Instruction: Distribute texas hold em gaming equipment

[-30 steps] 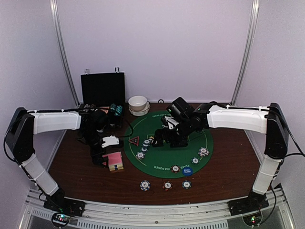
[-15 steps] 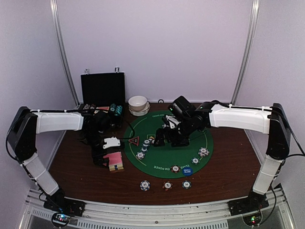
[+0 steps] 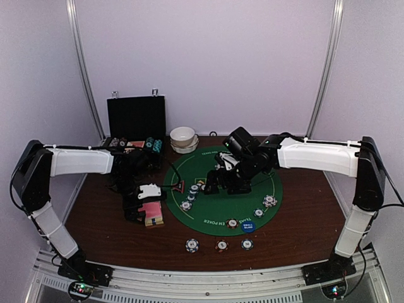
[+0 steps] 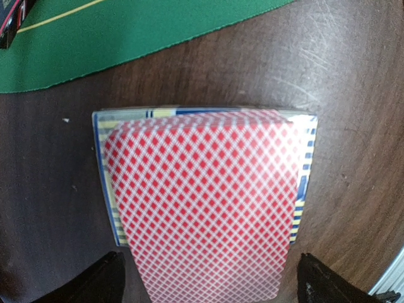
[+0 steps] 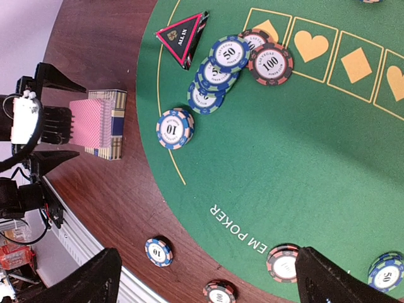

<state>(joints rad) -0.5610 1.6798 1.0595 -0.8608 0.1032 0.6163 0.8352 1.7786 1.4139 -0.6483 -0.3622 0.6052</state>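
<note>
A deck of pink-backed cards lies on a blue-and-yellow striped box on the brown table, left of the green mat. My left gripper hangs over the deck, open, with a finger on either side of its near end; nothing is held. My right gripper hovers open over the mat's left half. Below it a red triangle token lies beside several overlapping chips and a single chip. A blue disc sits at the mat's front edge.
Three chips lie in a row on the bare wood in front of the mat. More chips sit on the mat's right side. An open black case and stacked white bowls stand at the back.
My left gripper has shifted slightly down toward the card deck. The right arm has barely moved, and both grippers stay open.
</note>
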